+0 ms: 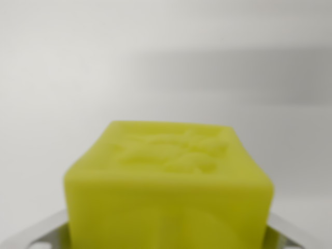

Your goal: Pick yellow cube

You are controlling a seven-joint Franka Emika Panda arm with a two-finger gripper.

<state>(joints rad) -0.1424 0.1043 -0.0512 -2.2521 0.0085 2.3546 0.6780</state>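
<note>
The yellow cube (168, 192) fills the lower middle of the wrist view, very close to the camera, with a raised pattern on its top face. Pale grey fingers (31, 236) of my gripper (167, 239) show at both bottom corners, pressed against the cube's left and right sides. The gripper is shut on the cube. The cube's lower part and the fingertips are cut off by the frame's bottom edge.
Behind the cube lies a blurred, plain white surface (78, 62). A soft grey shadow band (244, 72) crosses it on the wrist view's right. Nothing else shows.
</note>
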